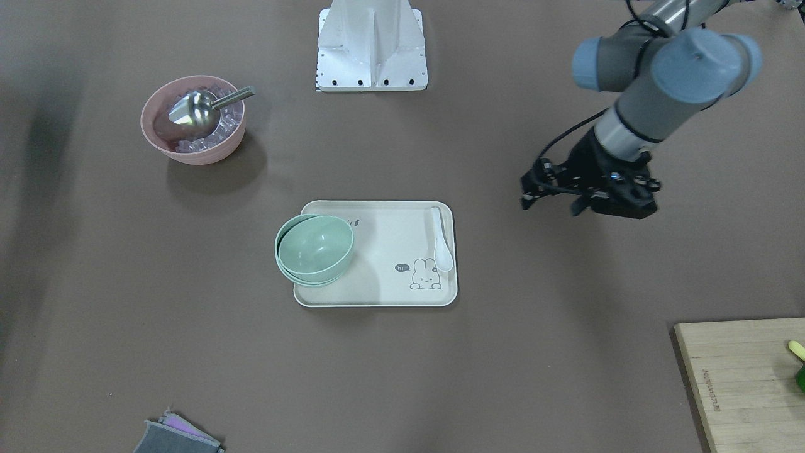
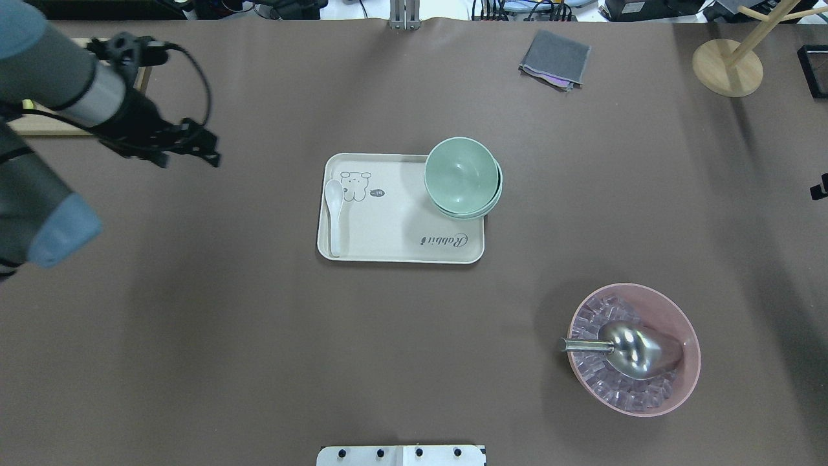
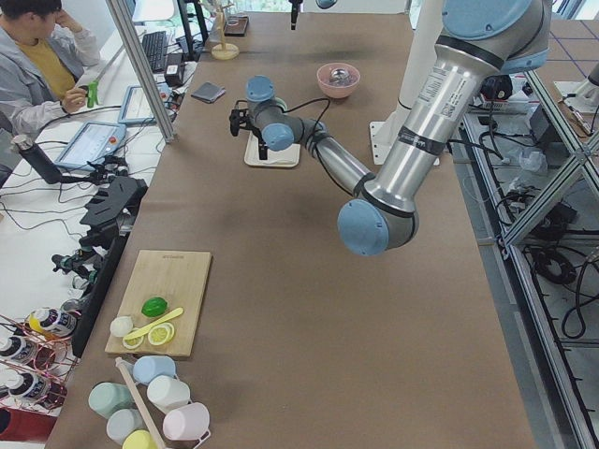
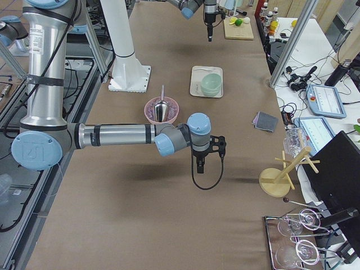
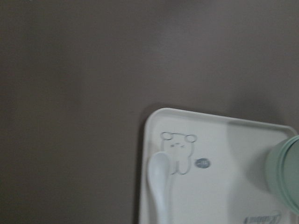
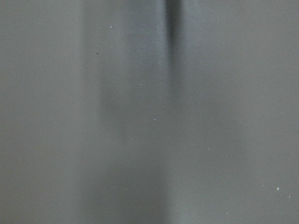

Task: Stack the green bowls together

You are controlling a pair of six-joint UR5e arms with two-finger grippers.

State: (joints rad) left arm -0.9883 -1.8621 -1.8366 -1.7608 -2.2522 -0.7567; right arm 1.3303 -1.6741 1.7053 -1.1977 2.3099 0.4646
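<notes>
The surface (image 2: 259,356) bears a central tray (image 2: 388,220) lettered "Rabbit" and "hi", holding nested green bowls (image 2: 460,169); left fingers (image 2: 210,155) spread, right fingers (image 4: 201,166) impossible to judge.

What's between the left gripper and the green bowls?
Overhead view: from the left gripper, bare tabletop, then the tray's open part with a white spoon, up to the green bowls.

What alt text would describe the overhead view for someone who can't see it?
Green bowls sit stacked on a corner of a cream tray, a white spoon at its opposite end. The left tool hovers off to the side.
</notes>
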